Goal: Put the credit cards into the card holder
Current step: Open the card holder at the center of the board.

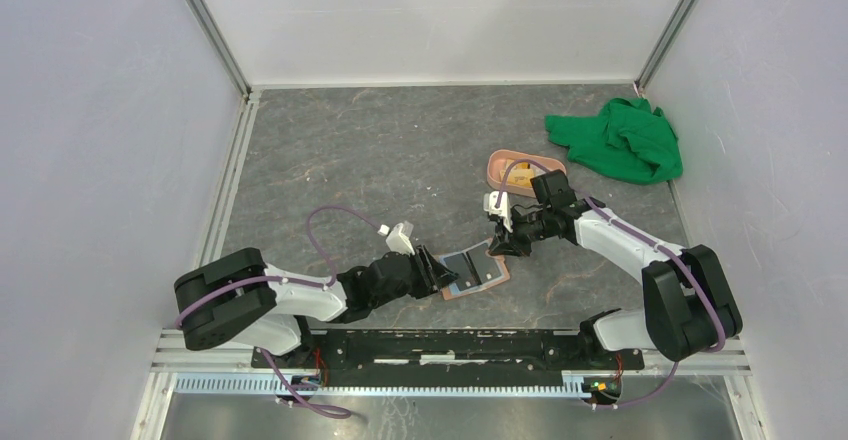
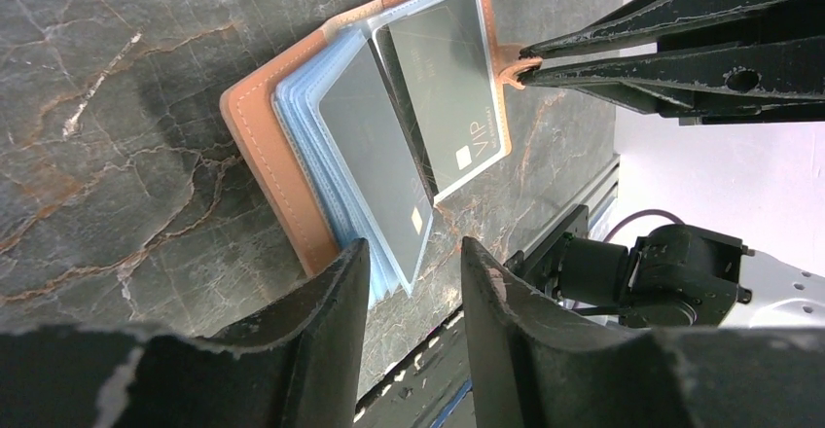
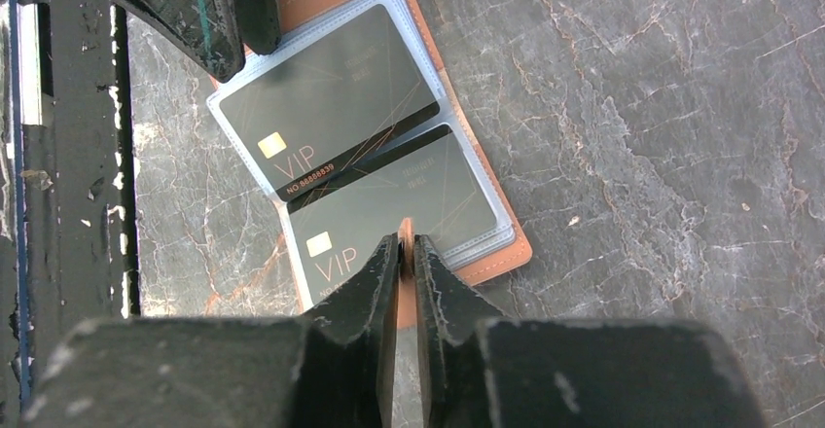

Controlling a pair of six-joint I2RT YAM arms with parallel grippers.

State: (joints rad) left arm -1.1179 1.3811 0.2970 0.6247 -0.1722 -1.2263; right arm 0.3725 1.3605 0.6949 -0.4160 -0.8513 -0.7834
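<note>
Near edge of surface: card holder (image 1: 478, 272) lies open, two black credit cards (image 3: 331, 107) in its sleeves. Left fingers (image 2: 355, 267) stand part-spread at its near-left edge, nothing clamped. Right fingers (image 3: 389, 253) pinch the snap tab (image 2: 514, 58). Judged light, floppy, with slick sleeves; the tab is the soundest hold. Pink tray (image 1: 497, 165) lies farther right.

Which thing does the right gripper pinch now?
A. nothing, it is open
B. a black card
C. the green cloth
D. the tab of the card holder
D: in the right wrist view the right gripper is shut on the tan tab that sticks out from the edge of the open card holder.
</note>
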